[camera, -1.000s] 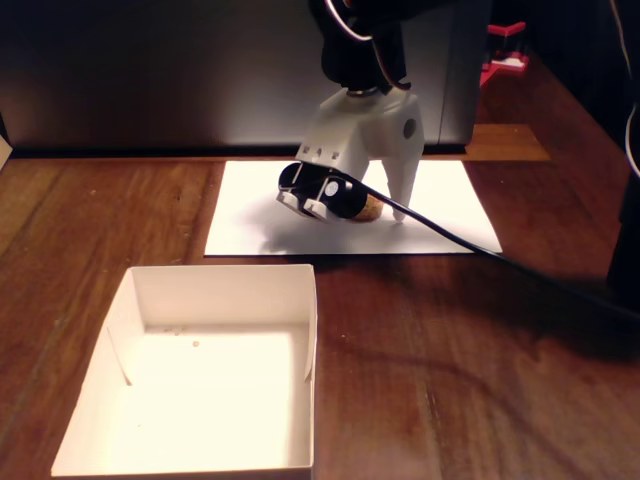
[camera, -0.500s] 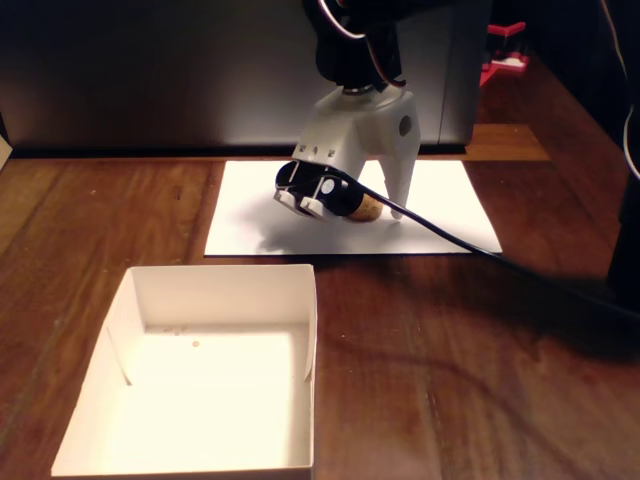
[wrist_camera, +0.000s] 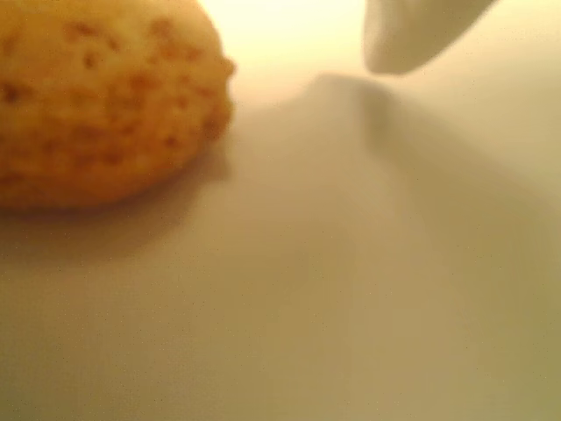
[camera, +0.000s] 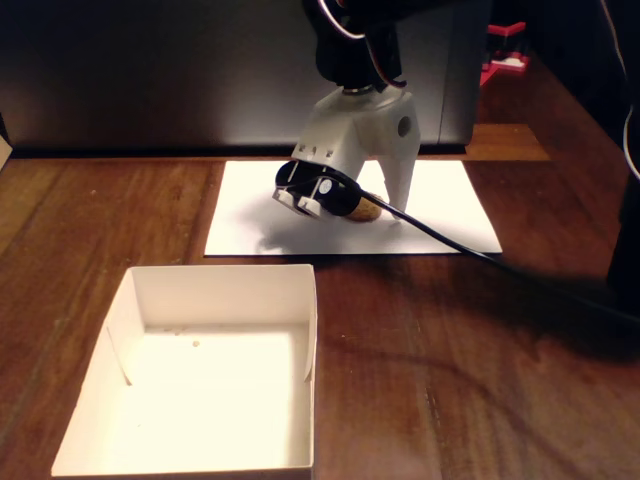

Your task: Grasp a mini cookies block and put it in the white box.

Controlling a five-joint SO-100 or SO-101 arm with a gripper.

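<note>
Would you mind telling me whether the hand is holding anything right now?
Nothing: the small golden-brown cookie lies on the white paper, one fingertip apart from it.

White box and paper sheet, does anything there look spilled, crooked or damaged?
Nothing stands out. The white box sits upright and undamaged, with only a few tiny specks inside. The paper sheet lies flat, and the cookie on it looks whole beside the gripper.

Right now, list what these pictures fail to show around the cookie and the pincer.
- Second finger: the wrist view shows one blurred fingertip; the top edge cuts off everything else.
- Cookie: cut off at the left and top edges in the wrist view; mostly behind the wrist camera in the fixed view.
- Pincer grip: whether it touches the cookie cannot be told.
</note>
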